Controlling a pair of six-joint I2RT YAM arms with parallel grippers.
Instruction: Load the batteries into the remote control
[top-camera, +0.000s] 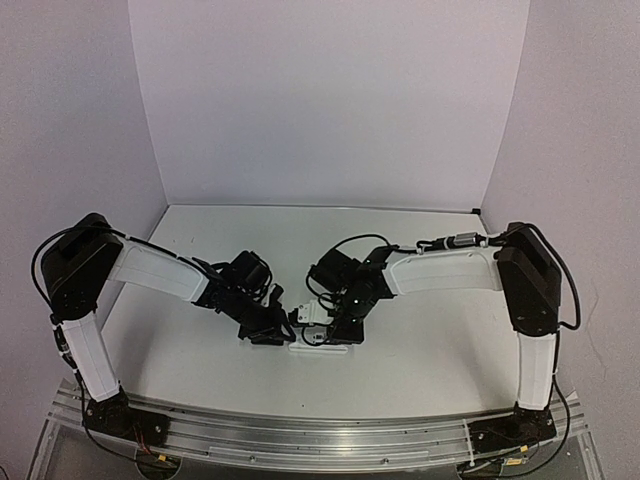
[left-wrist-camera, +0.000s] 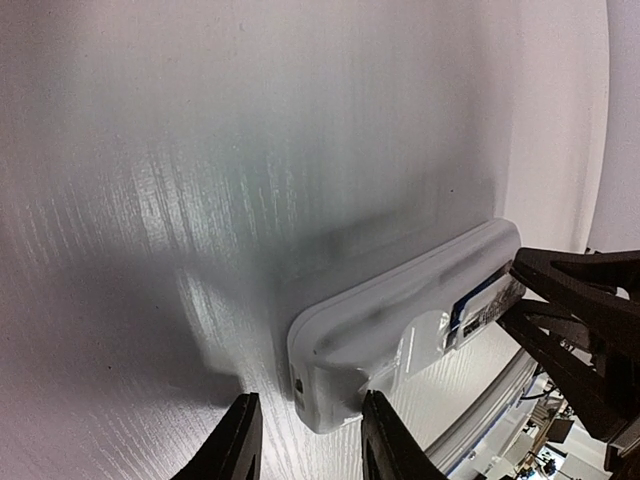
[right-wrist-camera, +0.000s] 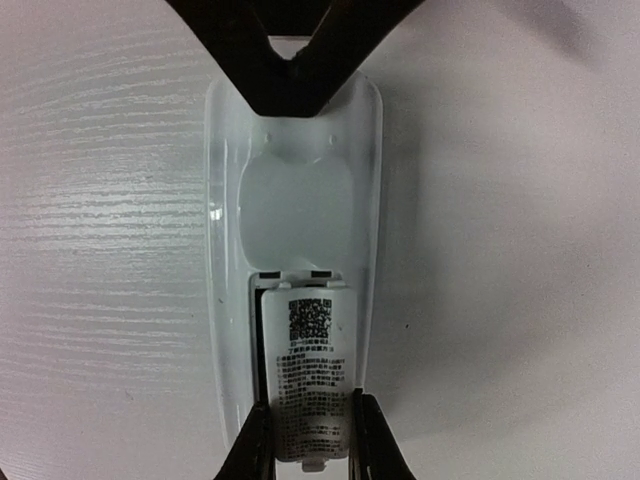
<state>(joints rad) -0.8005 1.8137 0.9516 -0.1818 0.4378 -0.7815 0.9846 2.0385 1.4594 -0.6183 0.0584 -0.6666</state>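
— White surface (top-camera: 420, 350), pale walls all round; where is the remote control (left-wrist-camera: 400, 300) sitting?
— It is lying face down between my arms, back upward. My right end effector (right-wrist-camera: 312, 440) is pinching the labelled battery cover (right-wrist-camera: 310, 375) at one end of it. My left end effector (left-wrist-camera: 312, 440) is straddling the other end, one side touching and the other just off, so it is not clamping.
— And the batteries?
— I am not seeing them. They may be lying under the cover; I cannot tell.
— So how are you handling this step?
— I am judging it a cover job. The left should be bracing the body squarely before the right pushes. I should be keeping the cover flat and in line with the long edges, so the remote is not skidding or twisting.
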